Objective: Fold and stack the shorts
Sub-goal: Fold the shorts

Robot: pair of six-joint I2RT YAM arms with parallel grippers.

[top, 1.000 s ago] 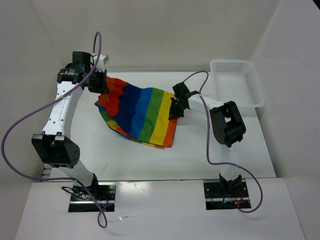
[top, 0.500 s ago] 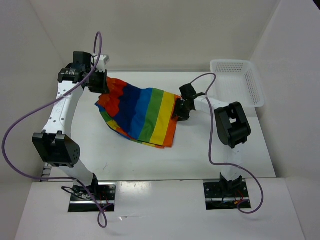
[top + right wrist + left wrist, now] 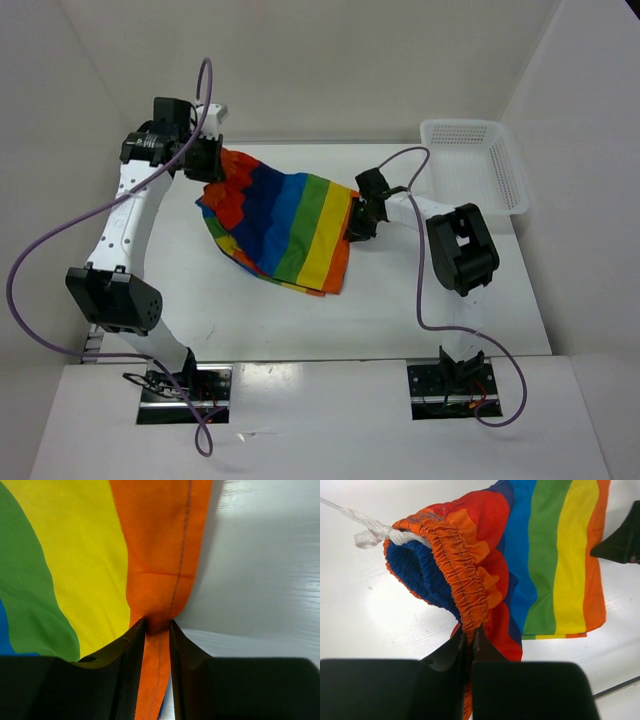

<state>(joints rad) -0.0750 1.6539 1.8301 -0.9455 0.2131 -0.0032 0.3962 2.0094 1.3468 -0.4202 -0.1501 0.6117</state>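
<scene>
The left gripper [image 3: 470,632] is clamped tight on the gathered orange waistband [image 3: 457,565] of the shorts [image 3: 285,220], the elastic bunched up between its two fingers and the blue inside of the waist gaping open above them. A white drawstring [image 3: 370,534] trails out of that opening. Across from it, the right gripper [image 3: 157,625] has its fingers nipped onto the orange hem [image 3: 160,555]. The cloth puckers right at the tips, so I take that as a grip, though the jaws stand a little apart around the fabric.

So the shorts are held at both ends, one arm each. Their long axis runs from the left gripper near the table's far left corner across to the right gripper around the middle of the table [image 3: 400,300], with the stripes lying across that line. The waistband end looks lifted off the surface. The hem end lies low and flat, and a loose part sags toward the near edge.

To my eye neither arm is nearer, since each already has its own end. A fold would likely mean carrying one end along that axis over the other.

The table is plain white, walled in by white panels, and a white slotted basket [image 3: 500,165] sits at the far right corner, well apart from the cloth.
</scene>
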